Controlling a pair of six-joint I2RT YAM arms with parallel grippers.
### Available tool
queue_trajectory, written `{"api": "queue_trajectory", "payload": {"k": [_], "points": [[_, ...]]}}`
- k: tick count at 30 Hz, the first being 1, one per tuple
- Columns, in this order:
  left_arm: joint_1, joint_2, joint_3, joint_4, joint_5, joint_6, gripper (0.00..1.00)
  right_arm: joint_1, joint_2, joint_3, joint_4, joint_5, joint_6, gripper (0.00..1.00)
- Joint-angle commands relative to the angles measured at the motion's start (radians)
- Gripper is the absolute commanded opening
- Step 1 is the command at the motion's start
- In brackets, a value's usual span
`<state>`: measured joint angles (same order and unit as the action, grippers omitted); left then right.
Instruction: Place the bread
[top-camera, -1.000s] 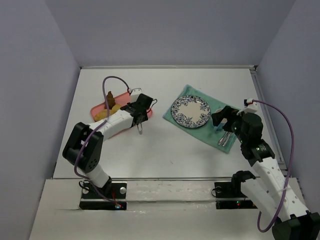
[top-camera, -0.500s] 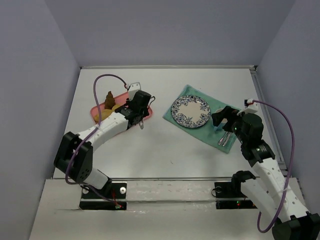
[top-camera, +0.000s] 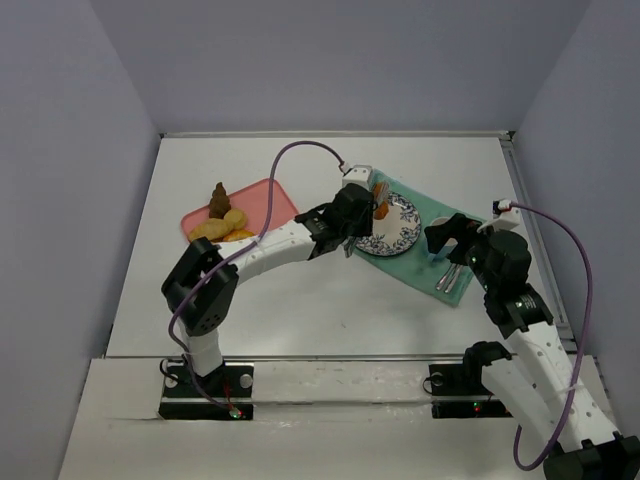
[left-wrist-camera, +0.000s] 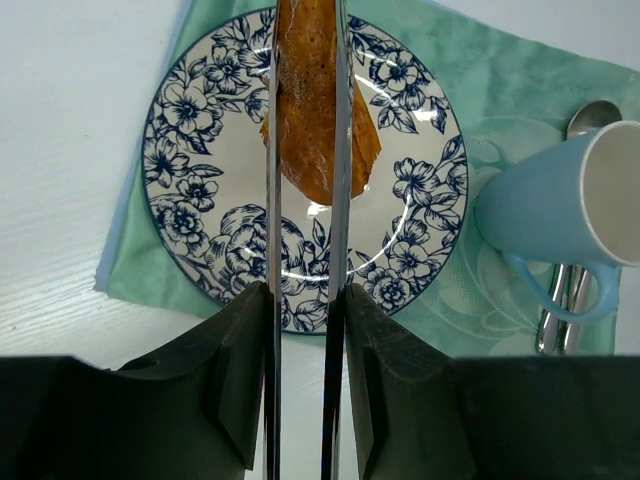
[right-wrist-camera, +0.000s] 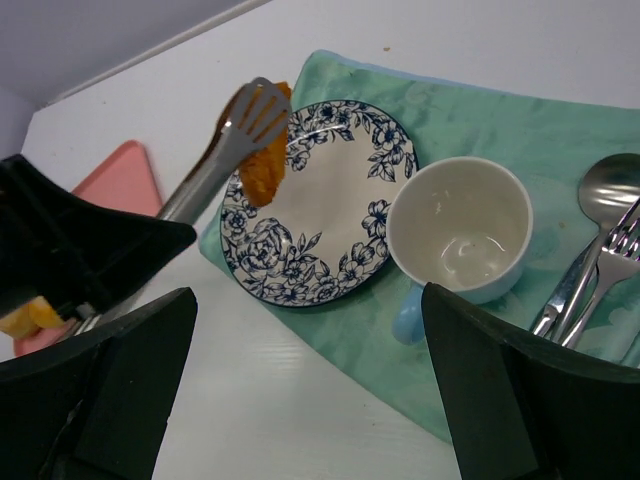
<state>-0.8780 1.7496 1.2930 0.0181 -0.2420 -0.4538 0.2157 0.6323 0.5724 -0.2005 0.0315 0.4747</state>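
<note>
A golden piece of bread (left-wrist-camera: 315, 120) hangs above a blue-flowered plate (left-wrist-camera: 200, 230), pinched between the blades of metal tongs (left-wrist-camera: 272, 200). My left gripper (left-wrist-camera: 305, 295) is shut on those tongs. From above, the left gripper (top-camera: 350, 215) sits at the plate's left edge (top-camera: 395, 238) with the bread (top-camera: 380, 205) over its upper left part. In the right wrist view the bread (right-wrist-camera: 262, 165) and tongs (right-wrist-camera: 215, 165) stand over the plate's far rim (right-wrist-camera: 310, 255). My right gripper (right-wrist-camera: 308, 295) is open and empty, hovering right of the plate (top-camera: 450, 240).
A green cloth (top-camera: 420, 265) lies under the plate. On it are a light blue cup (right-wrist-camera: 460, 225) and a spoon and fork (right-wrist-camera: 590, 250). A pink tray (top-camera: 265, 200) at the back left holds several pastries (top-camera: 222, 225).
My left arm has swung right from the pink tray to the plate, carrying the bread in the tongs. The right arm has stayed put.
</note>
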Motion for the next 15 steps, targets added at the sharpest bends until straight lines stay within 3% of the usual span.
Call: {"api": "queue_trajectory", "payload": {"k": [1, 2, 7, 15], "points": [[-0.012, 0.077, 0.118, 0.011, 0.027, 0.035, 0.39, -0.001, -0.026, -0.011, 0.049, 0.019, -0.004, 1.0], [-0.016, 0.109, 0.135, -0.001, 0.027, 0.04, 0.46, -0.001, -0.028, -0.011, 0.047, 0.022, -0.004, 1.0], [-0.027, 0.139, 0.198, -0.07, 0.012, 0.053, 0.59, -0.001, -0.028, -0.011, 0.047, 0.025, -0.007, 1.0], [-0.027, 0.059, 0.18, -0.056, -0.046, 0.076, 0.66, -0.001, -0.017, -0.005, 0.046, 0.011, -0.013, 1.0]]}}
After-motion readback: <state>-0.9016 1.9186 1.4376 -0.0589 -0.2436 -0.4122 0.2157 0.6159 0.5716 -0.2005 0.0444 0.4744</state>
